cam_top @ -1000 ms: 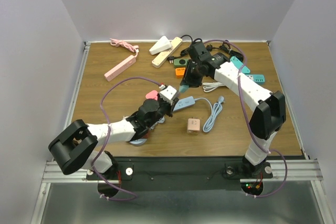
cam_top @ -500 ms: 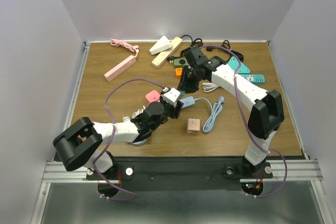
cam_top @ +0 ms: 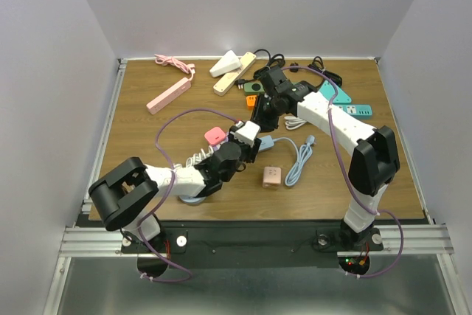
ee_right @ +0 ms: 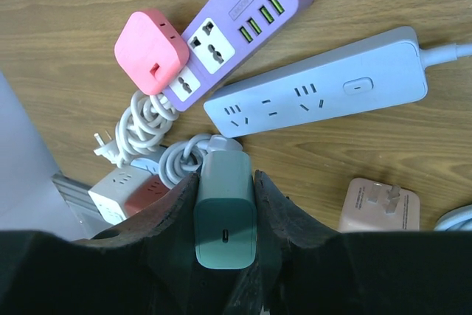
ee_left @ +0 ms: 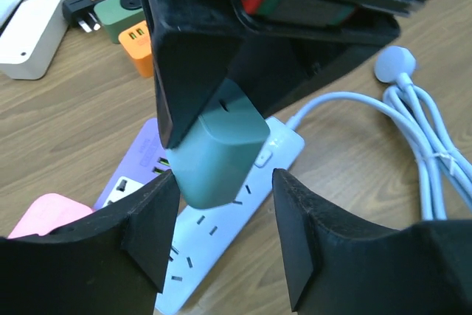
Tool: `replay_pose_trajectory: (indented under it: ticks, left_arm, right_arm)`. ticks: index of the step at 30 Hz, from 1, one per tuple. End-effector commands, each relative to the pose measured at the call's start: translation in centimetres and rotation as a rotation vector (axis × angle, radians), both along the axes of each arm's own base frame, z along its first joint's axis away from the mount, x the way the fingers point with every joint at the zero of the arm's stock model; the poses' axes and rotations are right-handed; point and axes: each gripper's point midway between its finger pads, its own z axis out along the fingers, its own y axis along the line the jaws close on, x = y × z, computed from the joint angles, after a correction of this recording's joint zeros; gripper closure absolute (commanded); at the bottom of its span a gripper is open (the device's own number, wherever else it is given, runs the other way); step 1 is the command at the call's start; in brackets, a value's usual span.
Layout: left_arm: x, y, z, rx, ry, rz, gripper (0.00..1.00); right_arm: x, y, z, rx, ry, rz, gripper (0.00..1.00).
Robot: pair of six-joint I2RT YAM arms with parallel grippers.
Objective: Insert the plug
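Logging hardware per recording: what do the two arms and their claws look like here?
Both the left arm and right arm have white shells on the links and bulky black joints. A thin purple cable runs loose along each in wide loops. The left claw and right claw have matte black, wedge-shaped fingers tapering to the tips. No markings are readable.

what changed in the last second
The left gripper opened its jaws, which now flank the teal charger. The right gripper shifted only slightly, staying shut on that charger. The light blue power strip and pink plug stayed put.
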Motion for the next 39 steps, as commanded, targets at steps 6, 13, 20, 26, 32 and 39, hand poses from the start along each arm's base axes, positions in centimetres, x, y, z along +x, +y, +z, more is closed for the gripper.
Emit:
replay_pose_trajectory:
  ticks: [6,13,20,26,32,39]
  left_arm:
    - [1.3,-1.8,5.1,-0.112,-0.123,0.001,0.84]
    - [-1.6,-2.7,5.4,-0.131,-0.162,-0.186,1.0]
    - [-2.6,-2.2,5.2,-0.168,-0.132,-0.208,1.0]
    - [-1.9,-2.3,4.3,-0.15,-0.115,-0.175,0.78]
    - [-2.0,-1.3,4.1,-0.138,-0.112,-0.15,0.44]
    - [-2.0,0.8,2.0,-0.086,-0.079,-0.077,0.12]
  right_arm:
    - [-1.4,0.9,1.2,0.074,0.001,0.055,1.0]
    - [-1.6,0.1,1.4,0.05,-0.03,0.071,0.81]
    - [-2.0,-0.1,0.4,0.05,-0.008,0.053,0.88]
    - [-2.3,0.9,1.0,0.1,0.012,0.078,1.0]
    - [-2.3,1.0,1.5,0.117,0.015,0.076,1.0]
    - [-2.3,0.8,0.4,0.102,0.032,0.085,1.0]
